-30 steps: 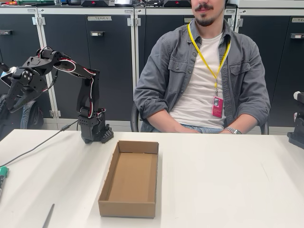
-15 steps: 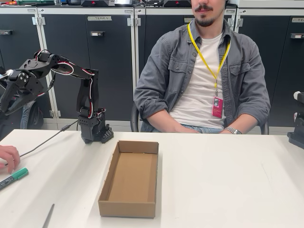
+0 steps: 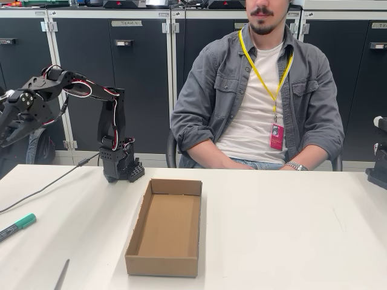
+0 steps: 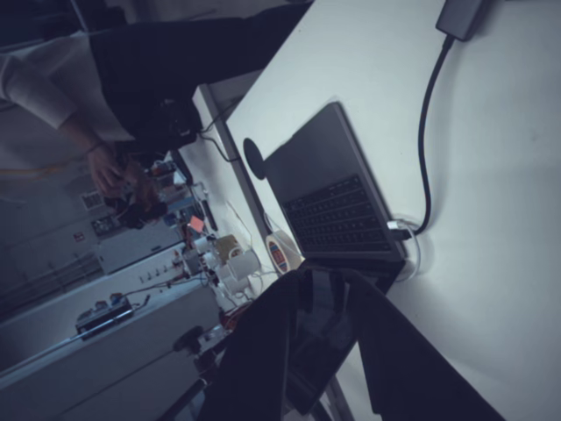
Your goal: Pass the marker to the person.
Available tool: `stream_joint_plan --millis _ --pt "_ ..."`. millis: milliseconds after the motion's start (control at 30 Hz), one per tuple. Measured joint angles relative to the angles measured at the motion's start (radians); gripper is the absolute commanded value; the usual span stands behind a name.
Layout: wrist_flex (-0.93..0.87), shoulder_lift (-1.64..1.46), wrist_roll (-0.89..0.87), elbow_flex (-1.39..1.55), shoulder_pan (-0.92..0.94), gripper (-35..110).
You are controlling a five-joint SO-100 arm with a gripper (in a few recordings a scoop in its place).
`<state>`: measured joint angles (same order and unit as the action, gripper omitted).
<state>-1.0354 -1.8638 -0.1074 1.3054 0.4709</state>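
Observation:
The marker [image 3: 17,226], dark with a green cap, lies flat on the white table [image 3: 272,229] at the far left edge of the fixed view. My gripper [image 3: 7,130] hangs in the air well above it, beyond the table's left side, on the outstretched black arm. In the wrist view the gripper [image 4: 323,289] is shut, its two dark fingers close together with nothing held. The person [image 3: 260,109] sits behind the table in a grey shirt with a yellow lanyard, forearms resting low by the far edge.
An open cardboard box [image 3: 166,226] stands at the table's middle. A thin grey rod [image 3: 61,275] lies near the front left edge. The arm's base [image 3: 121,169] and its cable [image 3: 48,187] sit at the back left. A laptop [image 4: 337,202] lies below the gripper.
A hand at the left edge laid the marker on the table and has withdrawn. My arm has swung a little further left.

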Motion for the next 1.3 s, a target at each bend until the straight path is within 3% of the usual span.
stream_joint_plan --millis 633,933,1300 --pt "0.002 0.242 -0.075 -0.278 -0.115 10" --pt "-0.192 0.241 -0.087 -0.241 -0.167 22" --pt "-0.419 0.241 -0.046 -0.032 -0.078 37"
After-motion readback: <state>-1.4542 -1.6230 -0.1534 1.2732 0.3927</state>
